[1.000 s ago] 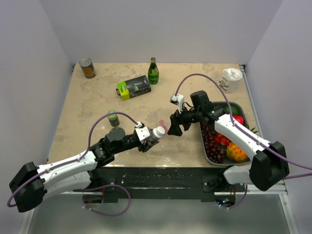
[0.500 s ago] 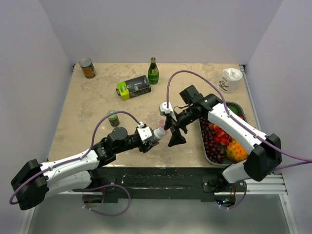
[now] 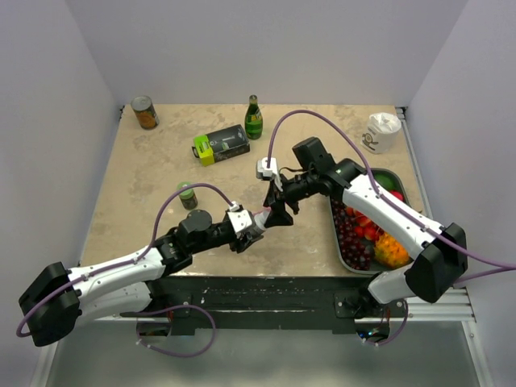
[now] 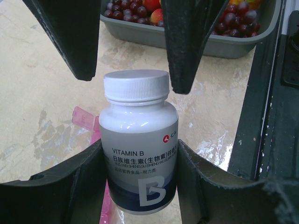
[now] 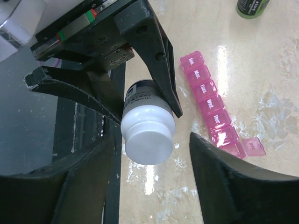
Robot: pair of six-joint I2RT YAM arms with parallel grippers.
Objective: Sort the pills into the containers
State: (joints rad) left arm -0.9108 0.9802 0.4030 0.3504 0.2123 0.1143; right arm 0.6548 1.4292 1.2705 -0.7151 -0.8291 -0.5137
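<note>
While the left gripper [image 4: 140,163] clenched a small pill bottle [image 4: 140,135] by its lower body, the right gripper [image 5: 152,140] hung over the bottle's top with its jaws spread, one finger on each side of the cap [image 4: 136,84] and a sliver of space showing on both sides. The bottle was smooth, glossy white plastic, a rounded cylinder with a blue-grey label reading "VITAMIN B" and a large letter B. Its cap was white, round and finely ribbed around the edge. All four fingers were matte black wedges that tapered towards blunt tips.

The pill organiser [image 5: 209,110] lay flat on the table [image 3: 161,169], just beside and below the raised bottle, near the front edge between the two arms. It was a slim strip of translucent, shiny pink plastic, a row of small boxy compartments with rounded corners. White lettering marked the lids Sun., Mon., Tues., Wed. and Thur. One end lid [image 5: 254,146] stood flipped open beside its compartment; the rest looked closed.

The tabletop was a pale beige, marble-patterned surface, glossy enough to throw back light. To the right sat a grey, straight-walled plastic tray [image 4: 219,44] heaped with dark red grapes [image 4: 233,14] and other bright fruit. A short green-capped jar [image 3: 187,196] stood on the left side of the table.
</note>
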